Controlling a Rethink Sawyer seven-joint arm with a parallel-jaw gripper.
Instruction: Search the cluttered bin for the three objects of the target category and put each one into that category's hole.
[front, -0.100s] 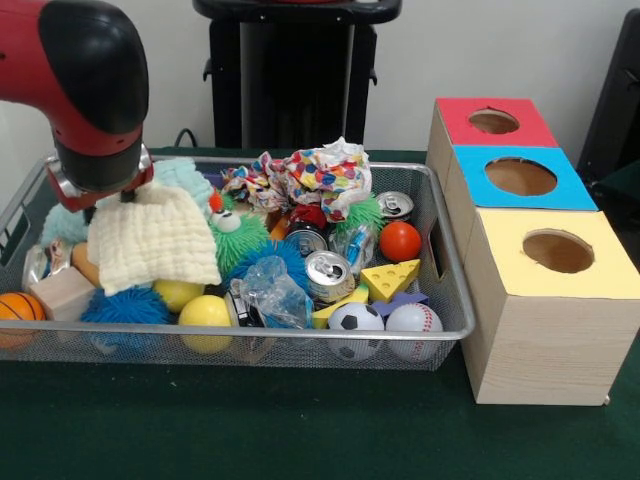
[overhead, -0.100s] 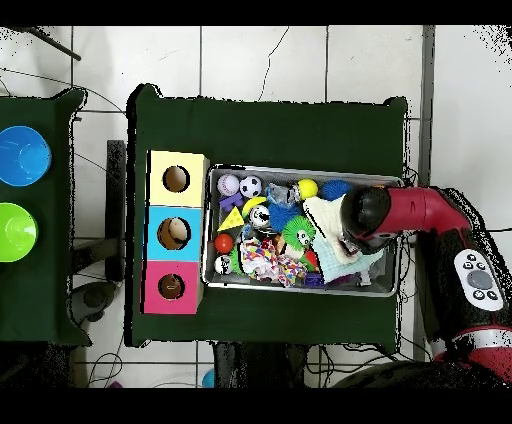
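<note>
Bin (front, -0.100s: 440, 300) crowded rim to rim

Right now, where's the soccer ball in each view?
Front view: soccer ball at the bin's near rim, right of centre, just left of the baseball.
Overhead view: soccer ball at the bin's top edge, right of the baseball.
Shared landmark: the yellow-topped box, nearest both balls.
</note>
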